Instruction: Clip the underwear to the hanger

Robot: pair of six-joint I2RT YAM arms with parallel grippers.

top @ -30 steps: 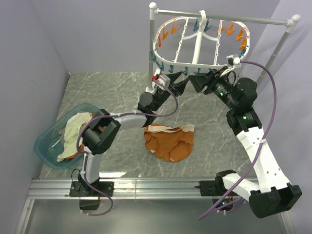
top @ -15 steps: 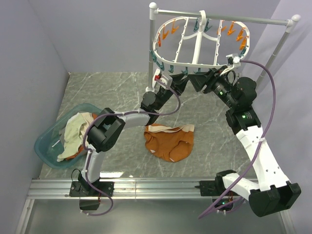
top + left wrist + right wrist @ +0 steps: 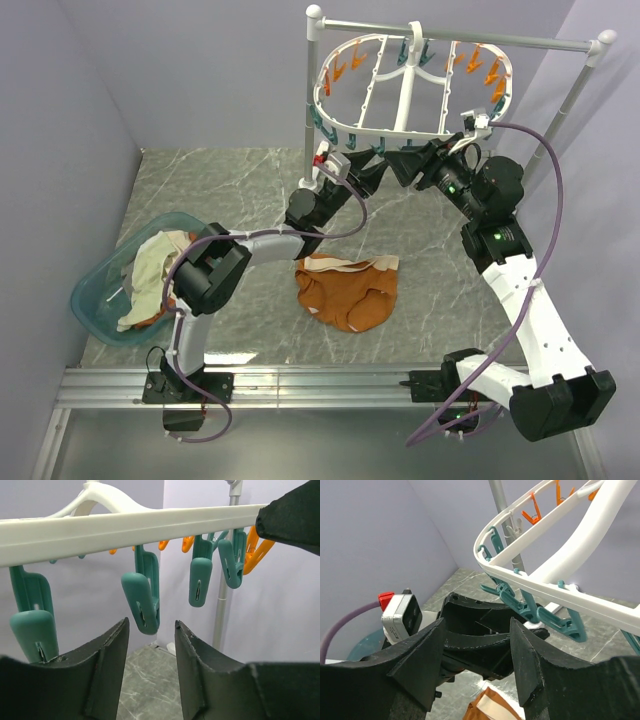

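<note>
The rust-orange underwear point(image 3: 349, 288) with a cream waistband lies flat on the marble table, held by nothing; a corner of it shows in the right wrist view point(image 3: 490, 707). The white oval hanger point(image 3: 405, 85) hangs from the pole stand, ringed by teal and orange pins. My left gripper point(image 3: 378, 172) is open and empty, raised just under the hanger's near rim point(image 3: 125, 527), with a teal clothespin point(image 3: 144, 600) hanging just above the gap between its fingers. My right gripper point(image 3: 400, 163) is open and empty, facing the left gripper point(image 3: 480, 630) under the same rim point(image 3: 530, 582).
A teal basin point(image 3: 110, 285) at the left holds a pale green-cream cloth point(image 3: 155, 270) and other garments. The grey-white pole stand point(image 3: 580, 85) carries the hanger at the back right. Lilac walls close the left and back.
Both arms shifted slightly under the hanger's near rim; the left gripper stayed at the same height. The underwear has not moved.
</note>
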